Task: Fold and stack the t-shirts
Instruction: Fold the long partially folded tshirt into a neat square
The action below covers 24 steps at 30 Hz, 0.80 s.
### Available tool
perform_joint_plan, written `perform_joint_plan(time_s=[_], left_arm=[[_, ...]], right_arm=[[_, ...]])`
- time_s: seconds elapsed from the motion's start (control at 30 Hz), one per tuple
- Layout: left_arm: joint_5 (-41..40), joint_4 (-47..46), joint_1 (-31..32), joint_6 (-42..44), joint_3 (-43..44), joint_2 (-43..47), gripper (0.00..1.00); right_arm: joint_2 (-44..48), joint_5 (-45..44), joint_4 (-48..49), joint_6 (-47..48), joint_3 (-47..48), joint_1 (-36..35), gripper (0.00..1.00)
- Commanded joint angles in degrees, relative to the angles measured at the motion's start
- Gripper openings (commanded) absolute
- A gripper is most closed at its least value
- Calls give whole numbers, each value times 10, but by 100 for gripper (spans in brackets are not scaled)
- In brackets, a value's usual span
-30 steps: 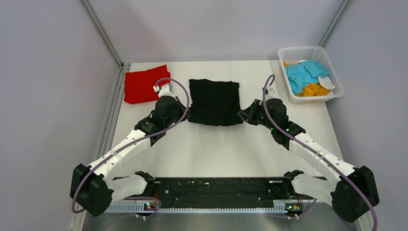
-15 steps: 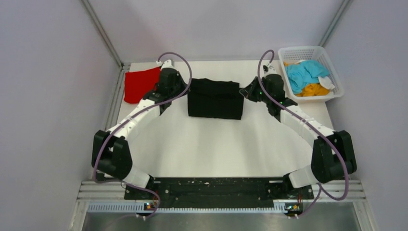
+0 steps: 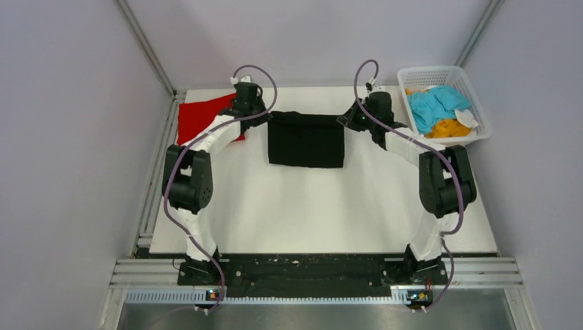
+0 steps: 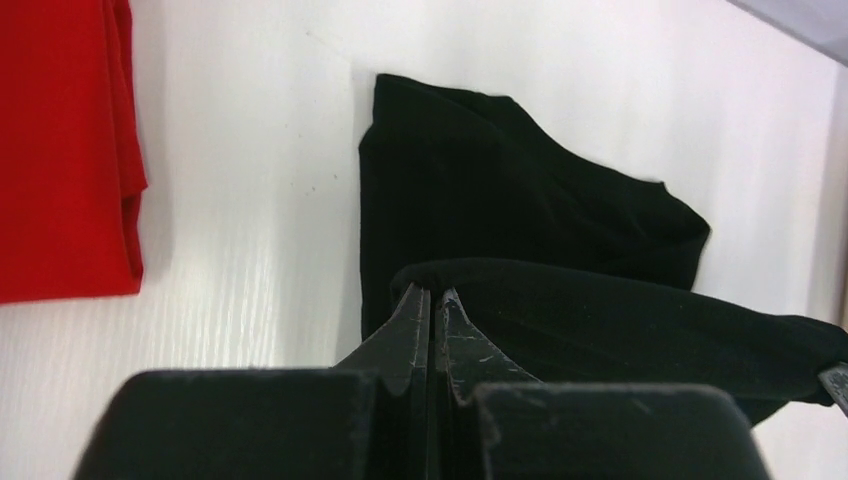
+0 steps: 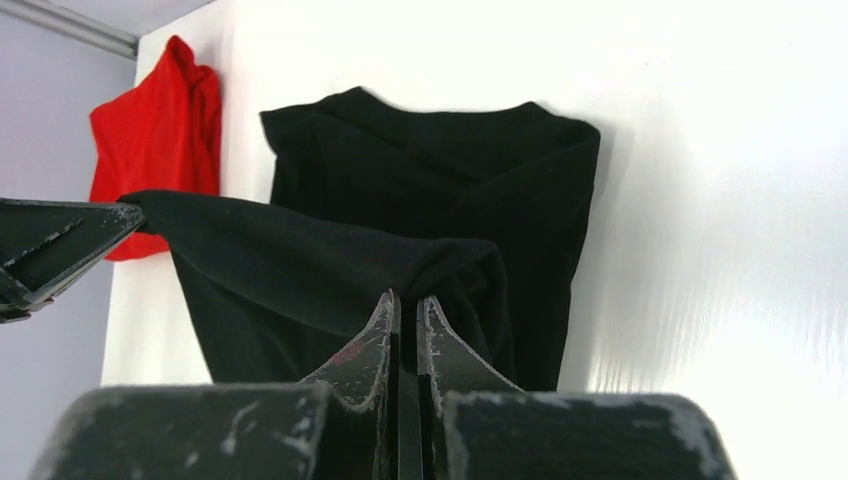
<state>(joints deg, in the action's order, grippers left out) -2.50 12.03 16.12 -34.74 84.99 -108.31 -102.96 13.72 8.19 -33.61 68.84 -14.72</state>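
Note:
The black t-shirt point(image 3: 306, 139) lies folded at the back middle of the table. My left gripper point(image 3: 262, 119) is shut on its far left corner, and my right gripper point(image 3: 346, 121) is shut on its far right corner. In the left wrist view the left gripper point(image 4: 432, 292) pinches the lifted black edge point(image 4: 600, 310) above the lower layer. In the right wrist view the right gripper point(image 5: 408, 297) pinches the same edge point(image 5: 330, 265). The red t-shirt point(image 3: 199, 117) lies folded at the back left, partly under my left arm. The light blue t-shirt point(image 3: 434, 104) and the orange one point(image 3: 447, 128) lie in the basket.
A white mesh basket point(image 3: 479, 103) stands at the back right corner. The cell's walls and metal posts close in the table's back and sides. Both arms stretch far out over the table.
Both grippers have carried the shirt's near edge from the front toward the back of the table. The black shirt is folded shorter. Both arms now reach out nearly straight.

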Motion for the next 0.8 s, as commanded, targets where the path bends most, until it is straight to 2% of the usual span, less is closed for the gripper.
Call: perform_joint_plan(time_s=[0.0,0.13,0.17,0.23,0.3,0.33,0.37,0.4,0.43,0.47,0.6,0.77], left_arm=[[-18,26,-25,10,77,-61,0],[-5,35,-34,2,120,-114,0],[-1,37,-36,1,131,-124,4],[18,43,-42,6,160,-145,35],[68,61,-48,8,194,-159,58],[80,67,-49,10,205,-160,84],[87,69,-48,9,208,-154,97],[96,67,-48,8,205,-145,99],[108,60,-48,7,196,-136,99],[123,48,-47,4,182,-126,99],[220,-1,-42,-7,139,-111,99],[287,-29,-35,-19,166,-151,99]], right_arm=[[-57,-8,32,20,58,21,0],[-114,2,38,22,100,28,0],[-128,0,34,25,116,29,0],[-152,0,9,35,152,31,24],[-160,-5,-15,42,179,33,43],[-155,-5,-25,44,186,32,52],[-148,-5,-33,44,188,32,63],[-137,-6,-35,43,184,32,75],[-123,-8,-35,38,170,32,94],[-110,-9,-33,32,157,32,98],[-63,43,7,16,96,22,99],[-78,156,67,-18,81,-3,99]])
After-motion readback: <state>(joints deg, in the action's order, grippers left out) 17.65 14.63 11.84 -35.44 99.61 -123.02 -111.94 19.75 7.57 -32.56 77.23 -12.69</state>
